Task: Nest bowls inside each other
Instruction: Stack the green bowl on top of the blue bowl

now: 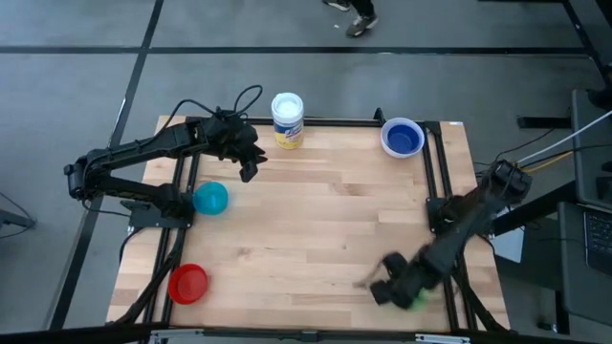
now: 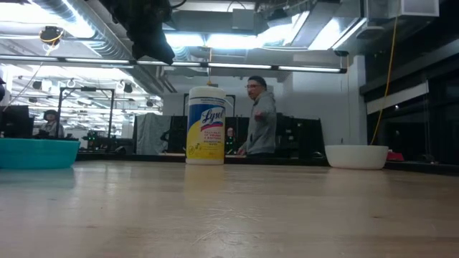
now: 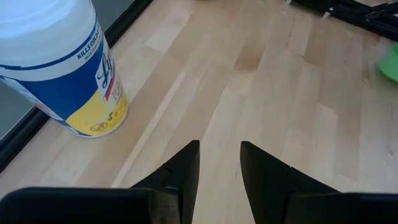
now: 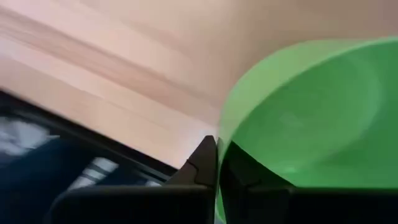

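My right claw (image 4: 217, 163) sits at the near right edge of the table (image 1: 316, 220), fingers pinched together on the thin rim of the green bowl (image 4: 311, 118), a smooth round plastic bowl whose hollow opens just beside the fingertips. My left claw (image 3: 219, 163) hangs above the far left of the wood, fingers parted with nothing between them. Just ahead of it stands the white cylindrical tub (image 3: 59, 68); its yellow and blue label reads "Lysol" in the low view, and "KILLS COLD" runs along the blue band. The light blue bowl (image 1: 210, 199) lies behind that claw toward the near side, beside the arm's base, the red bowl (image 1: 187, 283) farther still at the near left corner. The white bowl with the dark blue bowl (image 1: 403, 138) inside it sits far across at the back right. The tabletop is pale planked wood with a black frame.
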